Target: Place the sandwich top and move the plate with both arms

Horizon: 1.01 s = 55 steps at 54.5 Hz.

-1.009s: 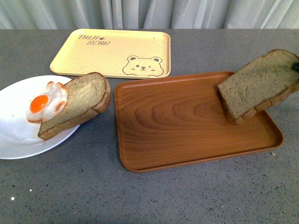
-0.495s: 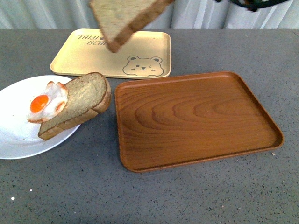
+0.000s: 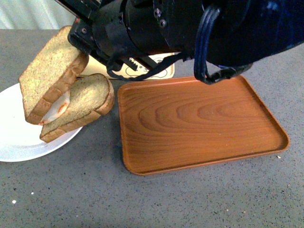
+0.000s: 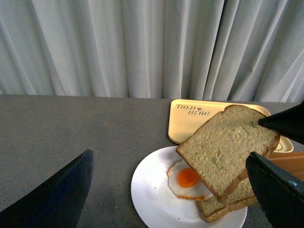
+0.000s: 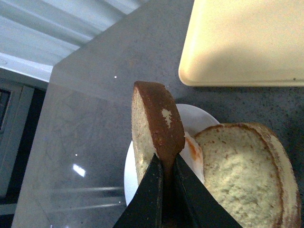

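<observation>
Sandwich top (image 3: 50,73) is hanging tilted over the plate (image 3: 14,137) at the desk's (image 3: 71,190) left edge. Its long axis is sloping from the rounded end down to the square end above the fried egg (image 4: 187,178). The right gripper (image 5: 166,159) is pinching its crust. The left gripper (image 4: 168,156) is hovering, jaws wide apart. A second slice (image 3: 85,104) is lying across the plate's right rim.

I count two bread slices from here: the sandwich top (image 3: 50,71) and a lower slice (image 3: 81,105). There is one fried egg (image 4: 187,179) and one white plate (image 3: 14,137). I also make out two trays, one pale yellow bear-print tray (image 4: 190,126) and one brown wood-grain tray (image 3: 199,123).
</observation>
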### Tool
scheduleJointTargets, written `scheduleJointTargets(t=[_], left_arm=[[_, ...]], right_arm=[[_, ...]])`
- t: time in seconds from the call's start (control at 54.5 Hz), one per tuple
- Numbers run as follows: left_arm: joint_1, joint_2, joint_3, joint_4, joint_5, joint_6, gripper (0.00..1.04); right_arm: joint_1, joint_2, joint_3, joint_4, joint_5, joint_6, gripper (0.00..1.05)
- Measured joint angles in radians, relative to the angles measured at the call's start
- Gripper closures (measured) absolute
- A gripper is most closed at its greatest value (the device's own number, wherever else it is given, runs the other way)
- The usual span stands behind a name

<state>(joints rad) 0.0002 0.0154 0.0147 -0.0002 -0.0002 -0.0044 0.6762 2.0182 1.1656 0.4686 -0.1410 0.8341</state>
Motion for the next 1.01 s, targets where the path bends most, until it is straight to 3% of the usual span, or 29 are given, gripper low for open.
scheduleJointTargets(t=[0.147, 0.477, 0.715, 1.009], left_arm=[[0.0, 0.0, 0.0, 0.0, 0.0, 0.0, 0.09], [0.0, 0.0, 0.0, 0.0, 0.0, 0.0, 0.09], [0.0, 0.0, 0.0, 0.0, 0.0, 0.0, 0.09], [0.0, 0.0, 0.0, 0.0, 0.0, 0.0, 0.09]], right_arm=[[0.0, 0.007, -0.034, -0.028, 0.014, -0.024, 1.0], [-0.013, 0.001, -0.089, -0.036, 0.019, -0.041, 0.47], [-0.077, -0.113, -0.169, -0.025, 0.064, -0.047, 0.09], [-0.217, -0.421, -0.311, -0.095, 0.147, -0.199, 0.09]])
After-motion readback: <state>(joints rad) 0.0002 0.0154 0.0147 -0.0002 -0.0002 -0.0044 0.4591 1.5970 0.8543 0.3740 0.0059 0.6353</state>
